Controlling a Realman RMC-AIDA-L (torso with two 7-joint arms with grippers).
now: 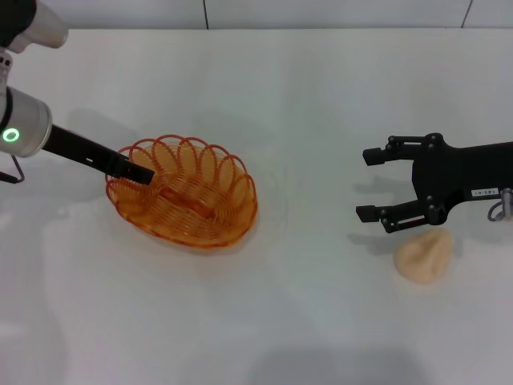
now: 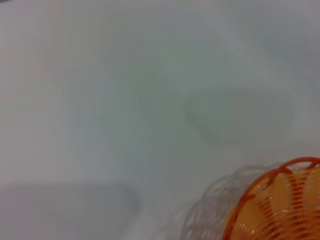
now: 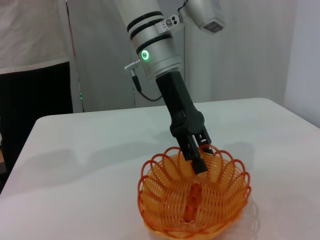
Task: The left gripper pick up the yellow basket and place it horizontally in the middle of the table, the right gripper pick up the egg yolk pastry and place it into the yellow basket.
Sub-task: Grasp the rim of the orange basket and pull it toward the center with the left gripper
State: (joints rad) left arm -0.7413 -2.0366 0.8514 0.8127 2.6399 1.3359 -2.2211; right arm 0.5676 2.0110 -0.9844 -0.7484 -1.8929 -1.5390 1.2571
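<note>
The yellow basket (image 1: 196, 210) stands on the white table (image 1: 304, 88), left of the middle. My left gripper (image 1: 136, 172) reaches in from the left and is closing on the basket's left rim. In the right wrist view the left gripper (image 3: 201, 159) has one finger inside the rim of the basket (image 3: 195, 210) and one outside. A part of the basket (image 2: 280, 210) shows in the left wrist view. My right gripper (image 1: 369, 184) is open and empty over the table's right side. The egg yolk pastry (image 1: 425, 255) lies on the table just nearer than it, apart from its fingers.
A wall runs along the table's far edge (image 1: 240, 29). A person in white and black (image 3: 30, 75) stands behind the table's far side in the right wrist view.
</note>
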